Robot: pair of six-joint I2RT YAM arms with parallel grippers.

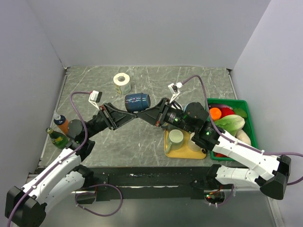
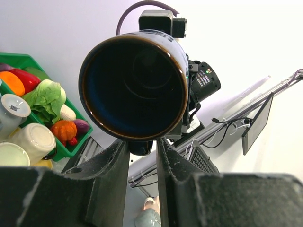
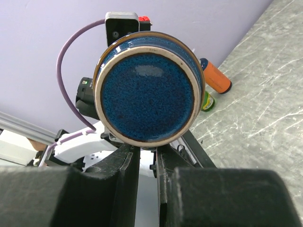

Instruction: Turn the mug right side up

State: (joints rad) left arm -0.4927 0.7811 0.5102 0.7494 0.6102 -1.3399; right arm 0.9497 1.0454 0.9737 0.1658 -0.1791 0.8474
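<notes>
There is one blue mug point(image 1: 137, 100). It lies on its side in the air above the middle of the table point(image 1: 118, 137), with its handle point(image 2: 140, 147) pointing to the near side. Its mouth faces left toward my left arm and its bottom faces right toward my right arm.

My right pincer point(image 3: 148, 156) is pinching the handle. The fingers of my left pincer point(image 2: 142, 151) stand close on both sides of the same handle, but I cannot tell if they press it.

At the left edge stand two bottles, one orange point(image 1: 60, 122) and one green point(image 1: 57, 137). One white roll point(image 1: 122, 82) is on the far side. On the right I count one yellow tray point(image 1: 168, 150) with three cups point(image 2: 35, 142) and one green basket point(image 1: 248, 123) of vegetables.

The table is grey stone with pale veins. Plain pale walls point(image 1: 142, 28) close it on the left, far and right sides.
</notes>
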